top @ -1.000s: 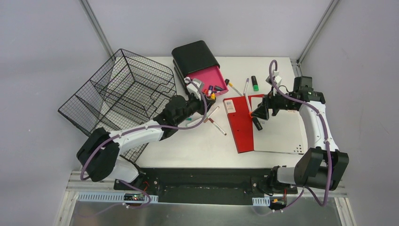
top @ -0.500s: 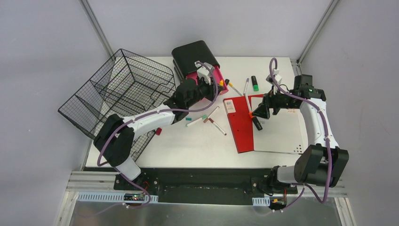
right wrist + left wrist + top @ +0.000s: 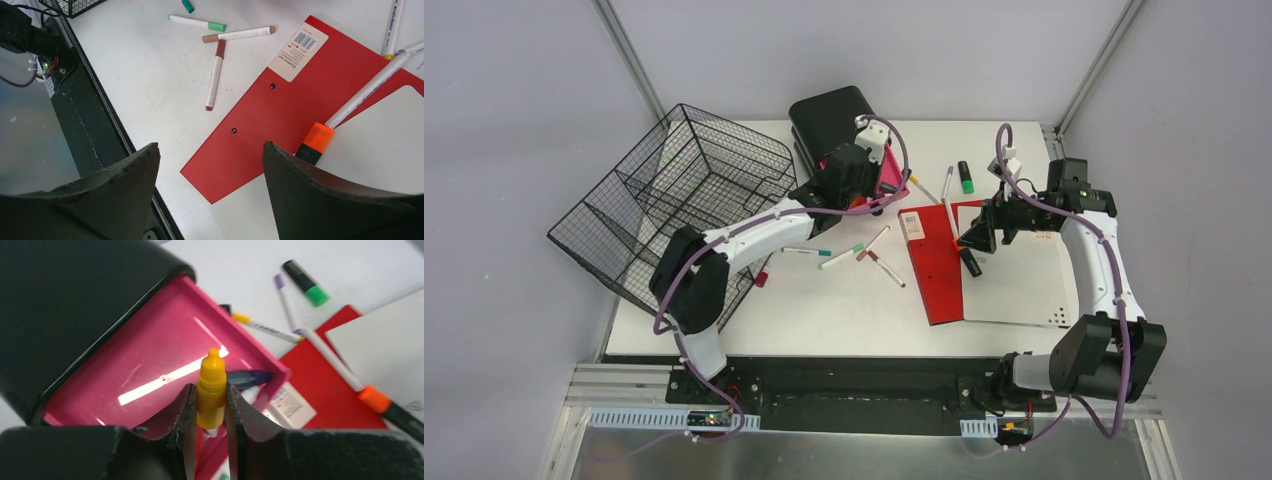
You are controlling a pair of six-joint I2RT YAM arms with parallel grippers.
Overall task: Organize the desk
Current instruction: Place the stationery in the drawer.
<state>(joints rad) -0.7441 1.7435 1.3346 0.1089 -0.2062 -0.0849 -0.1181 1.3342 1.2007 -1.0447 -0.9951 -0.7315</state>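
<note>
Left end effector (image 3: pixel 210 392) clamps yellow marker (image 3: pixel 212 371), probably; right end effector (image 3: pixel 210 147) — jaws apart.

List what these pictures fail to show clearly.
Pink tray: top view, left arm covers most of it.
Yellow marker: left wrist view, lower end buried in the left gripper.
Label: right wrist view, print too small.
Orange-capped marker: right wrist view, body behind the right gripper.

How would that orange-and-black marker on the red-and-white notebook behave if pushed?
The orange-and-black marker looks round and rigid, so it would probably roll sideways across the notebook rather than bend. Being slim plastic, it is likely light and slippery.
</note>
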